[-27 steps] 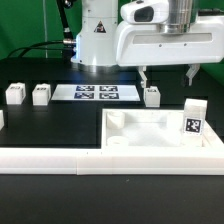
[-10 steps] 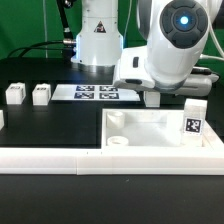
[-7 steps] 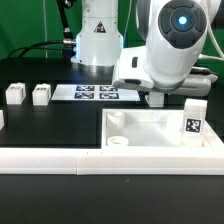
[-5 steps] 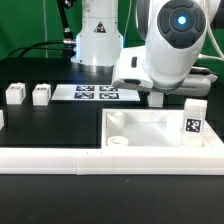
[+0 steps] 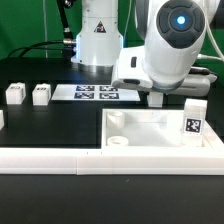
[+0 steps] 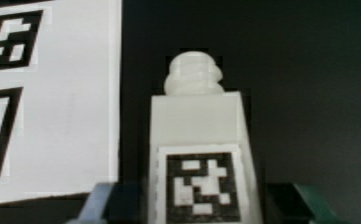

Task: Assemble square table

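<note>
Seemingly, the closed tool grips one leg; three other legs stand apart.

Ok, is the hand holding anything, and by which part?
Yes, a leg. The hand is closed, fingers either side of the leg at its tagged end.

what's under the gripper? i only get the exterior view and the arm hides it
observer: a white table leg. In the wrist view it sits between the fingers of the gripper.
operator: is it clamped
observer: yes, the fingers are closed on the leg.
operator: which end points away from the fingers
observer: the end with the rounded peg. The end with the tag is at the fingers.
</note>
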Available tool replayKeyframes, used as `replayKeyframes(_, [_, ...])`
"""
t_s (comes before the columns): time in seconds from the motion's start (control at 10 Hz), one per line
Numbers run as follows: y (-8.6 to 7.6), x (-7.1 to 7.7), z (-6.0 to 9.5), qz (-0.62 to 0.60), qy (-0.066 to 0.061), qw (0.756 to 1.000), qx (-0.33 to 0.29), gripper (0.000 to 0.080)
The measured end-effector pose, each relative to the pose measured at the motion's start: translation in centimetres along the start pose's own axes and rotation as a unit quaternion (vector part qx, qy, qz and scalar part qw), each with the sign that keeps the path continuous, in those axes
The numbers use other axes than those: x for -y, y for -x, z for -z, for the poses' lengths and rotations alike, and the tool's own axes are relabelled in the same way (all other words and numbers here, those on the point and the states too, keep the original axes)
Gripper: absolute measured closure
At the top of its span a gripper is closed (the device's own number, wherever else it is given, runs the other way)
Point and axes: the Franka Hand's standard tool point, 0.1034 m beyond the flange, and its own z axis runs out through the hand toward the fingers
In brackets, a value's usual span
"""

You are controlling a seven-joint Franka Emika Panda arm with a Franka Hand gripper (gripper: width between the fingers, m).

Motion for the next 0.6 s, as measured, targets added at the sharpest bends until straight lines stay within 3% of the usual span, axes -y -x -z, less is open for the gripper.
replayKeyframes(0.1, [0.2, -1.5, 2.7, 0.012, 0.012, 1.000, -0.010, 0.0510])
replayKeyframes(0.2, [0.7, -2.9, 5.6, 0.024, 0.014, 0.999, -0.030, 0.0509])
replayKeyframes(0.4, [1.9, -4.8, 9.1, 0.027, -0.005, 0.998, -0.059, 0.0509])
replayKeyframes(0.6, [2.0, -5.4, 11.8, 0.034, -0.012, 0.988, -0.149, 0.0509])
